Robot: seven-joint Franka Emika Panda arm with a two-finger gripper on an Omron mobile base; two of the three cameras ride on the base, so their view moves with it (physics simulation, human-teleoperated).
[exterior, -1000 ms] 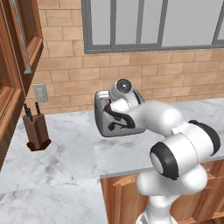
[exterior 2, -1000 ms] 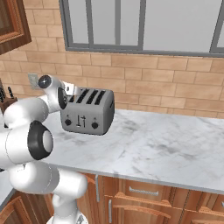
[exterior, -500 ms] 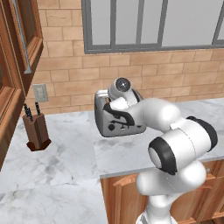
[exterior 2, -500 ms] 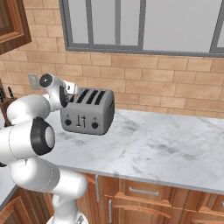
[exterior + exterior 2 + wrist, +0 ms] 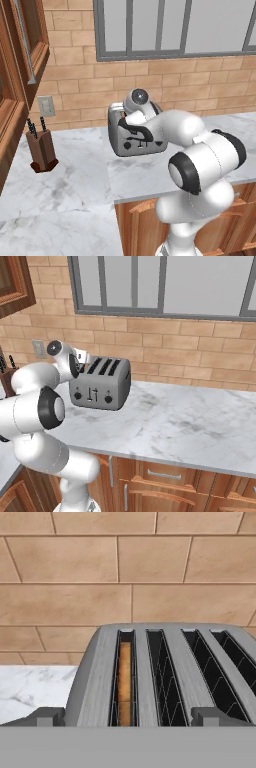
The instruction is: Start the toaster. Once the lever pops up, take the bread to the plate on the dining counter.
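Left base view: claw point(image 5: 128, 716) shifted slightly above toaster point(image 5: 137, 142).

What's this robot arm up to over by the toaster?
The white arm has its open gripper poised just above the grey toaster on the marble counter, close to the brick wall. A slice of bread sits down inside one of the four slots, at one end of the row. The gripper holds nothing, and the bread is not yet out of the toaster.
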